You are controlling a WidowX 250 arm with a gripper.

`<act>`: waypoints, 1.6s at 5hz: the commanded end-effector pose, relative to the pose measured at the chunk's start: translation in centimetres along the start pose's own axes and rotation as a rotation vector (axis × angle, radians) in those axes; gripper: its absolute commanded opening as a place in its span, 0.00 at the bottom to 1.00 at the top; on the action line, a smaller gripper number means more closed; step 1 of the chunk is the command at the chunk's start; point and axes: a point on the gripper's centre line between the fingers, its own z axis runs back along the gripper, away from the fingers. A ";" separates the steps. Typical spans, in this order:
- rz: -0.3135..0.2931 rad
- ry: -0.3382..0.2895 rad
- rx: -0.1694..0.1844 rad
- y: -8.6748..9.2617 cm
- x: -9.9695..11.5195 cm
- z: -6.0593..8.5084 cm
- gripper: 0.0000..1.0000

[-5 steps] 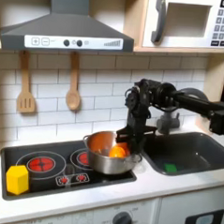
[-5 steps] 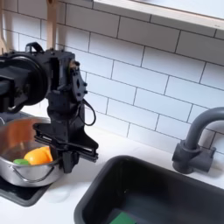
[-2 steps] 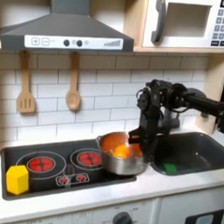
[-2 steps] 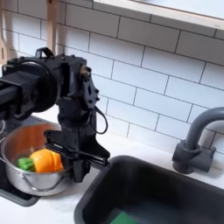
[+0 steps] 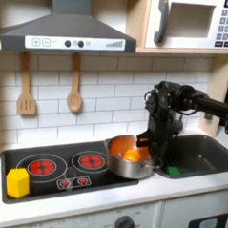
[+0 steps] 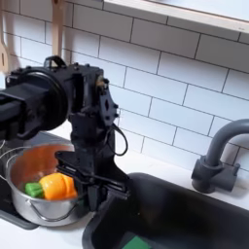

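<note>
A silver pot (image 5: 121, 167) stands at the right edge of the black stove (image 5: 55, 170), next to the sink (image 5: 202, 150). Inside the pot lie an orange piece (image 6: 58, 185) and a green piece (image 6: 33, 189). My black gripper (image 5: 146, 149) points down at the pot's right rim and is shut on it. In the second exterior view the gripper (image 6: 94, 187) stands between the pot (image 6: 37, 208) and the sink (image 6: 175, 214). The arm hides the pot's right side.
A yellow block (image 5: 17, 182) sits at the stove's front left. A green item (image 5: 173, 170) lies in the sink. A grey faucet (image 6: 220, 156) rises behind the sink. A wooden spatula (image 5: 27, 88) and spoon (image 5: 76, 85) hang on the tiled wall.
The gripper has dragged the pot to the first exterior view's right, from the right burner to the stove's edge by the sink. Its contents moved along.
</note>
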 end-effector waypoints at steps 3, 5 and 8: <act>-0.021 0.001 0.002 -0.6 -0.1 0.4 1.00; 0.013 -0.044 0.004 -0.2 0.8 2.2 1.00; 0.177 -0.156 0.066 3.1 1.4 7.7 1.00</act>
